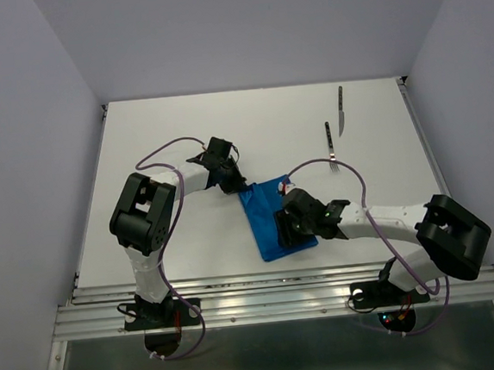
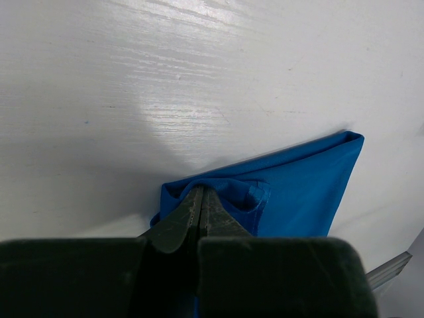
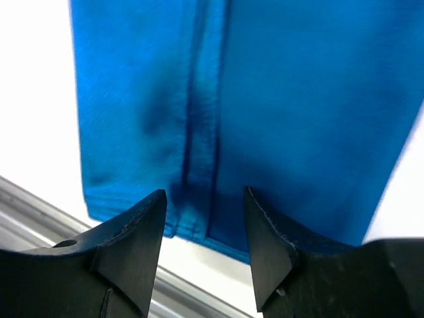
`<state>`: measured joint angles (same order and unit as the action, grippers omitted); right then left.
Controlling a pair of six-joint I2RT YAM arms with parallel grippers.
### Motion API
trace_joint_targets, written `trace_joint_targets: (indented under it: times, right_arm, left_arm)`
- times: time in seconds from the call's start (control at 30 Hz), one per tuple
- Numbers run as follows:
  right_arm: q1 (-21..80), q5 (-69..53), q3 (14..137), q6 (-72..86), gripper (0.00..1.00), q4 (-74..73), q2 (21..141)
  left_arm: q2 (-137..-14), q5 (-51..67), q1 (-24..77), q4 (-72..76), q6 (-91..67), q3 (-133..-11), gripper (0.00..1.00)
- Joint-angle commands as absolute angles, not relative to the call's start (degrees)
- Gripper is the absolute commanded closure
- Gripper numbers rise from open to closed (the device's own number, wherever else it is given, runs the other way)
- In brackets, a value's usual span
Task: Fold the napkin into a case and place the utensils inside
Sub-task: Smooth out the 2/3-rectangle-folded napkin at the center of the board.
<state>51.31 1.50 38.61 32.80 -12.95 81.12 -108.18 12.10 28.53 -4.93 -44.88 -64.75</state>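
From the top, the napkin [image 1: 270, 228] lies folded into a broad rectangle on the white bench [image 1: 164, 132], between the two arms. Its long axis runs from far to near, with the near end leaning a little to the right. The left claw [image 1: 232, 184] sits at the napkin's far left corner. The right claw [image 1: 283, 223] is over the right side of the napkin, and it hides part of the cloth. Well apart from the napkin, far right, lie the fork [image 1: 331, 148] and the knife [image 1: 341, 111]. Both are set lengthwise far to near. The fork's tines point to the near side, and the knife lies just beyond and right of it. The knife's blade end points to the near side.

In the left wrist view, the left claw is closed tight on a bunched corner of the napkin, with the cloth puckered around the fingers [image 2: 189, 215]. The rest of the napkin stretches away to the right, flat on the bench. Its lower part is cut off behind the claw body.

In the right wrist view, the right claw stands apart, holding nothing, and its tips are low over the short near edge of the napkin. Whether they touch the cloth cannot be told. A lengthwise fold line runs up the middle of the cloth, between the fingers. The napkin's far end is out of frame. A metal rail [image 3: 26, 209] shows at lower left.
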Motion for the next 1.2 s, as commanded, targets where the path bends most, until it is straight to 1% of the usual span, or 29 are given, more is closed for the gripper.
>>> trace_joint_targets:
  times: [0.0,0.03,0.17,0.27,0.4,0.6,0.73,0.83,0.87,0.9,1.03,1.07,1.17]
  right_arm:
    - [54.9,8.0,42.2,32.1,0.45,-16.9,83.0]
    - [54.9,8.6,42.5,32.3,0.45,-17.4,83.5]
    - [56.7,12.6,43.5,32.9,0.52,-18.9,85.3]
    - [57.2,14.0,43.9,33.3,0.55,-19.8,85.3]
    - [57.2,15.6,44.7,33.1,0.64,-20.8,85.4]
    - [57.7,15.8,44.7,33.5,0.69,-21.0,85.6]
    - [57.7,17.0,45.3,34.5,0.68,-21.4,83.2]
    - [57.7,17.6,46.3,35.0,0.56,-21.6,80.2]
    - [57.7,17.8,47.0,35.1,0.50,-21.7,79.5]
    - [57.7,17.9,47.5,35.2,0.41,-21.8,79.0]
    - [57.7,16.5,48.7,35.7,0.41,-20.9,80.1]
    - [57.7,16.0,48.7,35.8,0.43,-20.6,80.6]
    - [58.4,15.6,48.4,35.9,0.46,-19.6,82.9]
  left_arm:
    - [-109.3,9.5,28.9,-8.0,-43.9,-65.0,1.00]
    - [-109.3,9.6,28.9,-8.0,-43.9,-65.2,1.00]
    - [-109.3,9.7,29.0,-8.0,-43.9,-65.4,1.00]
    - [-109.3,9.7,29.0,-8.1,-43.9,-65.5,1.00]
    - [-109.4,9.8,29.1,-8.1,-43.9,-65.6,1.00]
    - [-109.2,9.8,29.1,-8.3,-43.7,-65.6,1.00]
    - [-108.9,9.6,29.1,-8.3,-43.7,-65.7,1.00]
    - [-108.9,9.7,29.1,-8.4,-43.5,-65.7,1.00]
    - [-109.0,9.7,29.1,-8.4,-43.6,-65.7,1.00]
    - [-109.1,9.7,29.1,-8.4,-43.7,-65.7,1.00]
    - [-109.2,9.8,29.2,-8.4,-43.7,-65.9,1.00]
    - [-109.2,9.8,29.2,-8.4,-43.7,-65.9,1.00]
    - [-109.2,9.6,29.3,-8.4,-43.7,-65.9,1.00]
